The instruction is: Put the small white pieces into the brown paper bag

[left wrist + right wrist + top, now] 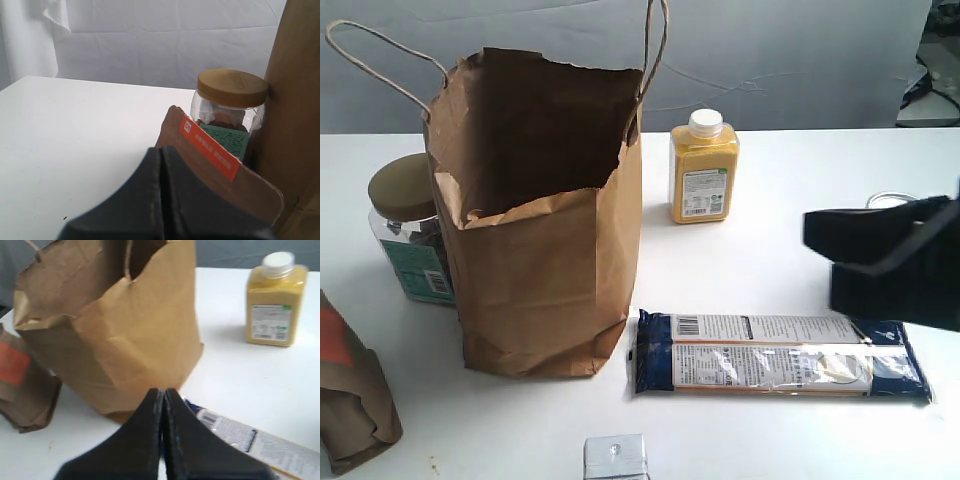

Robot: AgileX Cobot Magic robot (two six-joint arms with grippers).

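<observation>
step: judged move right gripper, empty | right gripper [161, 396]: jaws pressed together, nothing seen between | left gripper [161, 155]: jaws together | small white pieces: visible in no view | brown paper bag [545, 270]: upright, mouth open | method once a piece is held: pass above ragged rim, avoid cord handles [655, 60], release over mouth

Brightness: bright, even, diffuse light; the white desk [770, 265] nearly washes out toward its far edge.
Shadows: faint, soft-edged, close under the tall brown kraft paper bag [545, 270] and the white-capped yellow plastic bottle [703, 170].
Glare: mild sheen on the long clear-wrapped blue packet [780, 357] by the front edge.
Blur: right wrist view soft throughout, black right gripper [162, 392] smeared.
Focus: left wrist view sharp on the gold-lidded clear jar [227, 107], black left gripper [161, 150] fuzzy.
</observation>
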